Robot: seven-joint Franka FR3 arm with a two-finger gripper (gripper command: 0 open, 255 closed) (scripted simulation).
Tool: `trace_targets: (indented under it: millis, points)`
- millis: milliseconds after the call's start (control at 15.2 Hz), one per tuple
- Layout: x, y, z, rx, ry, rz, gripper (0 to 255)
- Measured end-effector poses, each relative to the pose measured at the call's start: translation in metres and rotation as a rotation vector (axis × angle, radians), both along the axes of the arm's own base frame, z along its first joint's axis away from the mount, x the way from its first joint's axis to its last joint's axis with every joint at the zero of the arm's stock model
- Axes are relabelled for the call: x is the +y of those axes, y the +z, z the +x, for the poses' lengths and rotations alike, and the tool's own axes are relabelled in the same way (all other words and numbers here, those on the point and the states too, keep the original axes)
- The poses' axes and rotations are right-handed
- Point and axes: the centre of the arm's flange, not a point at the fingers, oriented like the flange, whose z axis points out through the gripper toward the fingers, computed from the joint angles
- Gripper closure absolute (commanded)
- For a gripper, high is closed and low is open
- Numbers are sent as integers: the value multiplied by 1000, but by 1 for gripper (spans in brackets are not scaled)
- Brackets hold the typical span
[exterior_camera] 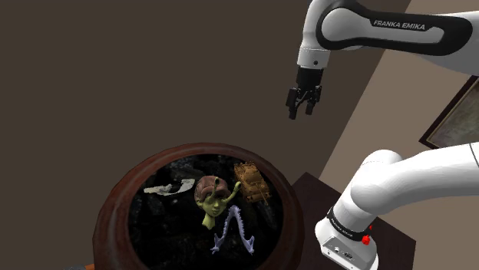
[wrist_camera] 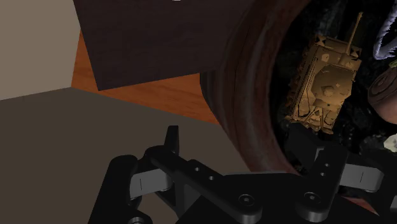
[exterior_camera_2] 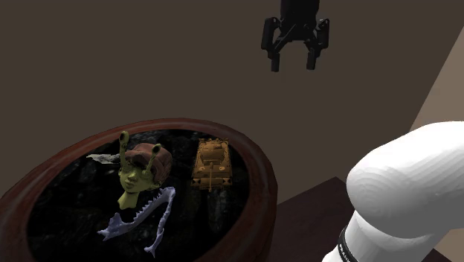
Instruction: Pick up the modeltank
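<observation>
The model tank (exterior_camera: 251, 181) is a small brown-orange tank on the round dark table, near the side of its reddish-brown rim (exterior_camera: 115, 207) closest to the stand. In the second exterior view the tank (exterior_camera_2: 212, 164) stands to the right of the green head. My gripper (exterior_camera: 303, 103) hangs open high above the table, beyond the rim on the stand's side and apart from everything. It (exterior_camera_2: 295, 52) shows open from the other side too, with nothing between its fingers. In the wrist view the gripper (wrist_camera: 236, 137) is over the rim (wrist_camera: 245, 95), with the tank (wrist_camera: 327, 79) lying past the right finger.
A green head with a brown cap (exterior_camera: 213, 199), a purple jawbone (exterior_camera: 232, 230) and a pale grey piece (exterior_camera: 170, 187) share the table with the tank. The dark stand (exterior_camera: 311, 192) sits beside the table. A framed picture (exterior_camera: 453, 115) hangs on the beige wall.
</observation>
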Motion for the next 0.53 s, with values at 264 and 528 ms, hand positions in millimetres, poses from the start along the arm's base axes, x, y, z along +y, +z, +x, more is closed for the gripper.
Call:
trace_targets:
  millis: [264, 528]
  points:
    - [24, -13, 0, -5, 15, 0, 0]
    - [73, -38, -4, -15, 42, 1, 0]
